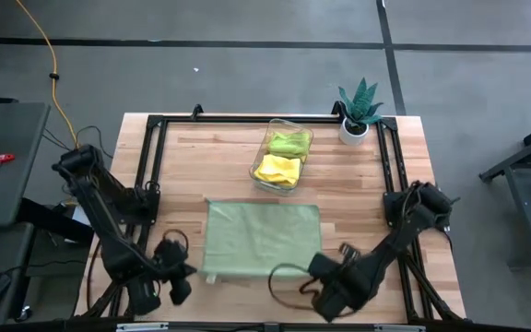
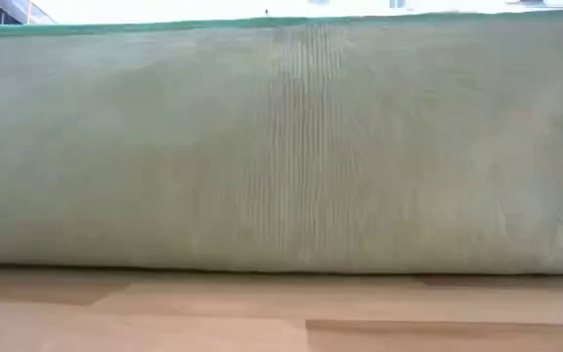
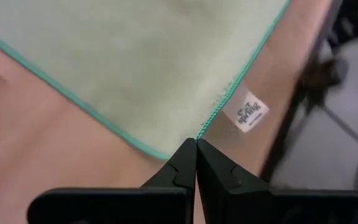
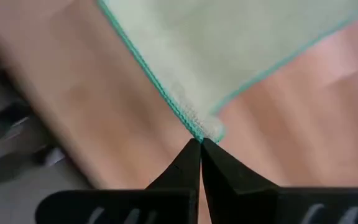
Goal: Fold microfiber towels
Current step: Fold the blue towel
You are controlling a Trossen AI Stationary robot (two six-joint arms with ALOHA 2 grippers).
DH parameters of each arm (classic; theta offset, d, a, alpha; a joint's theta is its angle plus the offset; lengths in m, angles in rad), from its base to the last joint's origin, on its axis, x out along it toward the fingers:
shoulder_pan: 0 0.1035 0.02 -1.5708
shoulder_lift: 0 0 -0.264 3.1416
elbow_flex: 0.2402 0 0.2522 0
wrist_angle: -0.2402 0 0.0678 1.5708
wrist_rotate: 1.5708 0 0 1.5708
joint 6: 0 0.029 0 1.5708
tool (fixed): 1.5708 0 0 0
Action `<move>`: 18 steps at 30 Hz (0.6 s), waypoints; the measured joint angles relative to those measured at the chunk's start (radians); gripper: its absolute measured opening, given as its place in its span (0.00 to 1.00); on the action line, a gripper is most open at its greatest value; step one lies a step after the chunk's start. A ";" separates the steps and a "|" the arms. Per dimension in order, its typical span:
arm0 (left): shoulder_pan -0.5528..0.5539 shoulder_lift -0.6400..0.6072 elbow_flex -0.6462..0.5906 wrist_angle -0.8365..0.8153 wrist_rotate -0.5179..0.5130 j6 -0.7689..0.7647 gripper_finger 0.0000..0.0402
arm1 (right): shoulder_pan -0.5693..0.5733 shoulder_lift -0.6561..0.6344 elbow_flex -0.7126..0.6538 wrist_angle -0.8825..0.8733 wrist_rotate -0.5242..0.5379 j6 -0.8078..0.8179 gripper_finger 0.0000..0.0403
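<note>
Held up over the wooden table (image 1: 182, 157) by its front corners, a pale mint green microfiber towel (image 1: 262, 238) with a teal stitched hem hangs near the front edge, midway between the two arms. The left gripper (image 3: 196, 144) sits at the towel's front left corner, its two dark fingers pressed together with their tips meeting the hem right where a small white label (image 3: 249, 112) sticks out, the cloth caught between them. The right gripper (image 4: 200, 143) is at the front right corner, fingers likewise pressed together, tips touching the corner's teal edge. In the low view the mint cloth fills nearly the whole picture above a strip of tabletop. Farther back stands a clear plastic bin (image 1: 256, 173) holding a yellow towel (image 1: 278, 169) and a lime green towel (image 1: 289, 143), with a spiky green potted plant (image 1: 357, 112) at the back right corner.
</note>
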 joint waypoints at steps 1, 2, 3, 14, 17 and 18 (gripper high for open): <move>0.005 -0.021 0.000 -0.043 -0.034 -0.011 0.00 | -0.011 -0.009 0.000 -0.043 0.028 0.000 0.00; 0.012 -0.040 0.000 -0.093 -0.068 -0.025 0.00 | -0.025 -0.013 0.000 -0.087 0.055 0.000 0.00; 0.021 -0.057 0.000 -0.147 -0.096 -0.044 0.00 | -0.043 -0.016 0.000 -0.126 0.077 -0.001 0.00; 0.178 -0.078 -0.015 -0.393 -0.113 0.052 0.00 | -0.271 -0.008 0.000 -0.225 0.227 -0.069 0.00; 0.222 -0.068 -0.050 -0.387 -0.092 0.061 0.00 | -0.318 -0.006 0.000 -0.253 0.231 -0.102 0.00; 0.233 -0.067 -0.063 -0.389 -0.092 0.048 0.00 | -0.334 -0.002 0.000 -0.261 0.225 -0.106 0.00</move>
